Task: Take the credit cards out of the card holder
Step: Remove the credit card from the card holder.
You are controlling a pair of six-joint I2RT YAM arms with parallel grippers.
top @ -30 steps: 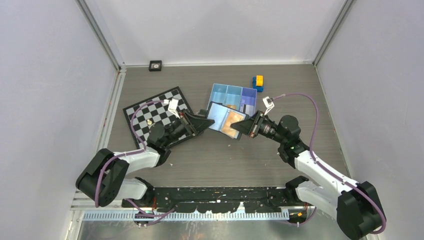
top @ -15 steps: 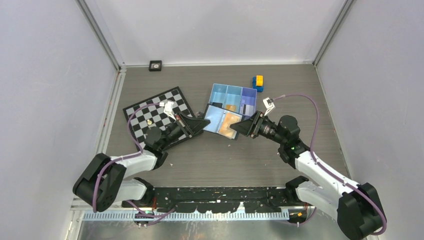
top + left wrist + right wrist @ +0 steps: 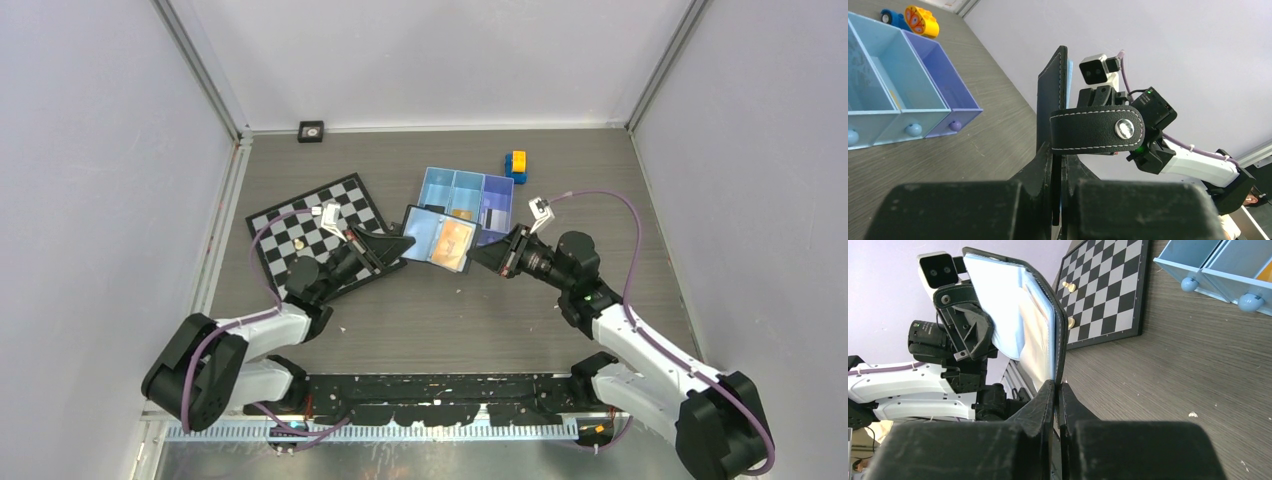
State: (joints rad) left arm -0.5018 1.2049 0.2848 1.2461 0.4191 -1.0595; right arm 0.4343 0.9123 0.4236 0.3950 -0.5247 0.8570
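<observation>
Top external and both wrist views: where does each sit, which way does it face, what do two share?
Top external: above, behind the bases, looking down; both arms show.
Left wrist: on the left gripper, facing the right arm; own fingers pinch the card holder.
Right wrist: on the right gripper, facing the left arm, chessboard; own fingers show.
Shared: card holder, in both wrist views.

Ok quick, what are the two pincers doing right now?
Left pincer: shut on one edge of the open card holder.
Right pincer: shut on the opposite edge of the same holder.
</observation>
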